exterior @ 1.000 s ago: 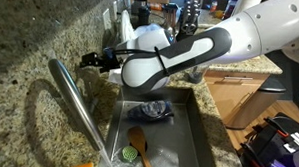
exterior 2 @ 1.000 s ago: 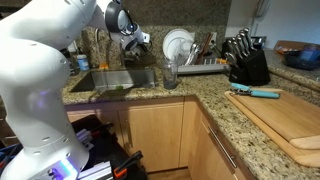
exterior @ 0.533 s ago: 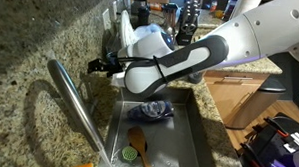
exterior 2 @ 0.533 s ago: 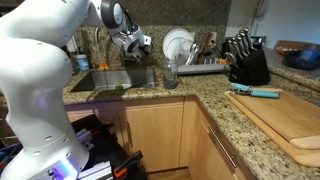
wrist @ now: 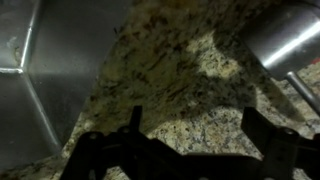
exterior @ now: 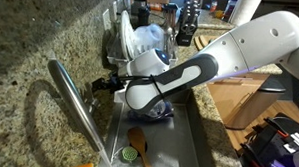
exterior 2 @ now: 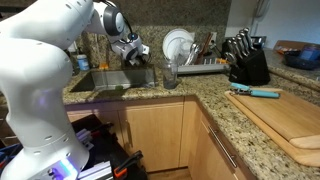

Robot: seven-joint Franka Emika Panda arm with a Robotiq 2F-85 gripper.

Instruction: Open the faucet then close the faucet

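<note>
The faucet (exterior: pixel 75 103) is a long brushed-steel tube that slants over the granite counter toward the sink. In the wrist view its thick tube (wrist: pixel 286 34) is at the upper right, with a slim metal lever (wrist: pixel 302 90) just below it. My gripper (exterior: pixel 95 86) hangs low over the counter, close beside the spout near its base. It also shows in an exterior view (exterior 2: pixel 134 54) above the sink's back edge. In the wrist view the gripper (wrist: pixel 192 128) is open, with only bare granite between its dark fingers. The faucet lies to the right of the fingers, apart from them.
The steel sink (exterior: pixel 182 145) holds a wooden spoon (exterior: pixel 137 146) and a dark blue cloth (exterior: pixel 154 112). A dish rack with plates (exterior 2: pixel 184 50), a glass (exterior 2: pixel 170 73), a knife block (exterior 2: pixel 245 60) and a cutting board (exterior 2: pixel 290 118) stand on the counter.
My gripper has moved down and along the counter toward the faucet's base, and now sits closer to the spout. Its fingers stay open. The faucet has not moved.
</note>
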